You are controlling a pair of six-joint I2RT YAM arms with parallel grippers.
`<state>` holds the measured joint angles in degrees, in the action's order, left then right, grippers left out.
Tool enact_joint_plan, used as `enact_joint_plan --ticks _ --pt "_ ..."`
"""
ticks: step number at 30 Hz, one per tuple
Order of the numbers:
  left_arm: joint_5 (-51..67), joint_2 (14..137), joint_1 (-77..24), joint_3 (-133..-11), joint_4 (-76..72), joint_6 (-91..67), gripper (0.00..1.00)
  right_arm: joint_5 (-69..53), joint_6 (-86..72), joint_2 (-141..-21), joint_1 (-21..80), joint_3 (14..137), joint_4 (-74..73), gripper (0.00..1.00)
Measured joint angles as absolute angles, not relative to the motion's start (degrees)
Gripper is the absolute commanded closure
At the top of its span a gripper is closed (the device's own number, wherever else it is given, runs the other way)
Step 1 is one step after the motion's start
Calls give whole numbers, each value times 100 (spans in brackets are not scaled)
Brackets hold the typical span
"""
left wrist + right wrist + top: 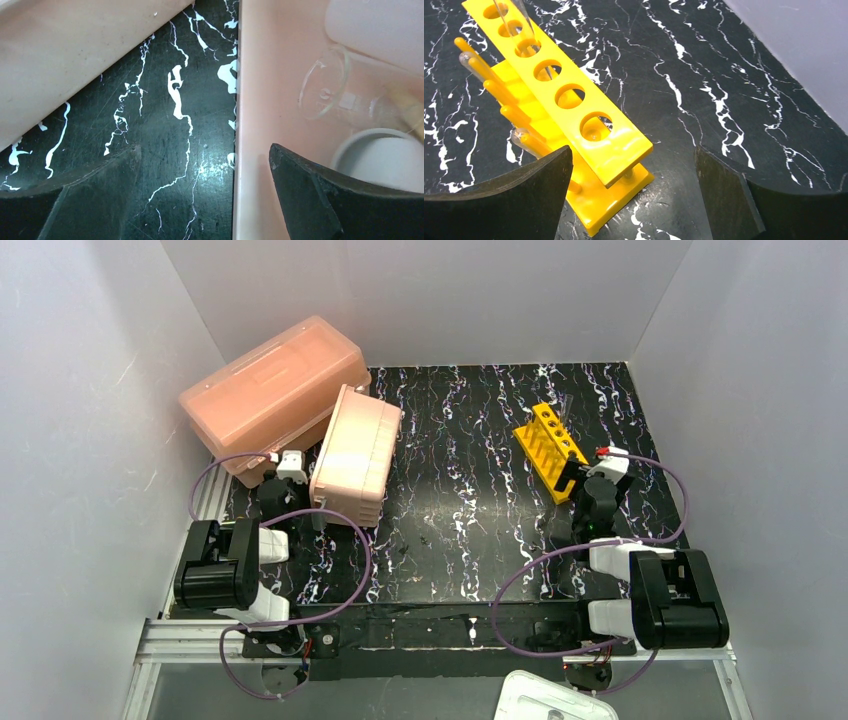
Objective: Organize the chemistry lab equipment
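A yellow holed rack [548, 448] [574, 95] stands at the right of the black marbled table. A thin clear tube [526, 25] stands in one of its holes, and others sit on its side pegs [471, 62]. My right gripper [600, 465] [633, 150] hangs open just in front of the rack's near end, which lies partly between the fingers, untouched. My left gripper [290, 465] [628, 150] is open at the rim of the pink tub [357, 455] [265, 75]. The right finger is over the tub's inside. In the tub lie a clear tiny beaker [325, 87] and a white dish [380, 160].
The large pink lidded box [270, 390] [75, 50] sits at the back left, close against the tub. A white blurred shape [380, 30] fills the tub's far corner. White walls close in the table on three sides. A white lid-like object [555, 700] lies below the table's near edge.
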<state>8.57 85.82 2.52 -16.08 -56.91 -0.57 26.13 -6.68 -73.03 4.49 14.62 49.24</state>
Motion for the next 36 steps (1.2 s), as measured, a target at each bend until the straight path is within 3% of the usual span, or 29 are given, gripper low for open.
enact_joint_plan --ticks 36 --pt "989 8573 252 -1601 -5782 -1 1 2362 -582 -7612 386 1411 5422 2"
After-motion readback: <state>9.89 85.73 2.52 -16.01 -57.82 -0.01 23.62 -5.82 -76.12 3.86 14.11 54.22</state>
